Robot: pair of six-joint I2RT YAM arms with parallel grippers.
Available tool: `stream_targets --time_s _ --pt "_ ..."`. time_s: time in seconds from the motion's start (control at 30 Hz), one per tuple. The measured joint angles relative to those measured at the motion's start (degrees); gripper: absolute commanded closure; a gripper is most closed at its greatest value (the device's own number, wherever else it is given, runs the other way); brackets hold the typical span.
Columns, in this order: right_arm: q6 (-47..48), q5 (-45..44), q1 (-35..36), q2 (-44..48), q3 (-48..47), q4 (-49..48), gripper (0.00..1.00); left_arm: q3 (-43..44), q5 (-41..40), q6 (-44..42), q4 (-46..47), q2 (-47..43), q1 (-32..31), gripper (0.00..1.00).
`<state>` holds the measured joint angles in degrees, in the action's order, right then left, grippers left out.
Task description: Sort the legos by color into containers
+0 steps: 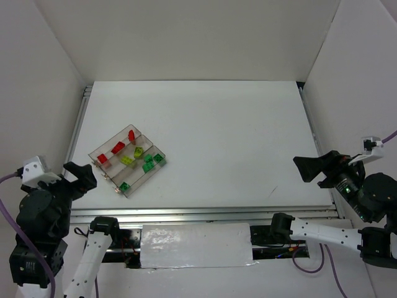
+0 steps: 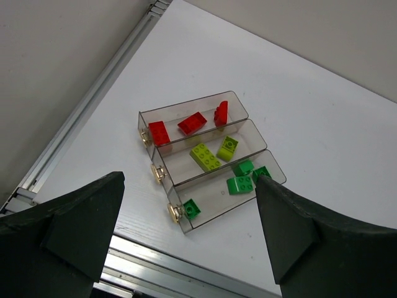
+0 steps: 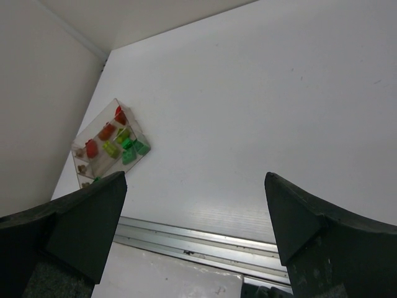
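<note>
The clear tray [image 1: 112,171] of three joined troughs lies at the table's left, angled. Its far trough holds three red legos [image 1: 118,147], the middle one two yellow-green legos [image 1: 126,159], the near one several bright green legos [image 1: 147,166]. The left wrist view shows the tray [image 2: 211,198] with the red [image 2: 192,122], yellow-green [image 2: 205,156] and green legos [image 2: 239,184]. My left gripper [image 1: 80,176] [image 2: 190,180] is open and empty, raised near the tray's front left. My right gripper [image 1: 308,171] [image 3: 195,177] is open and empty at the far right; its view shows the tray [image 3: 111,146] far off.
White walls enclose the table on three sides. A metal rail [image 1: 205,214] runs along the near edge, with a white taped panel [image 1: 195,245] below it. Another rail [image 2: 93,105] runs along the left edge.
</note>
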<state>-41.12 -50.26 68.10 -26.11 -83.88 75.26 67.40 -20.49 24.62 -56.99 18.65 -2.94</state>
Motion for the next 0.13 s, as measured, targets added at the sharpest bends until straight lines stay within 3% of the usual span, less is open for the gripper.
stream_targets --time_s 0.13 --pt "-0.2 0.0 0.0 0.0 0.0 0.0 0.0 -0.7 -0.5 0.0 -0.1 -0.4 0.0 0.01"
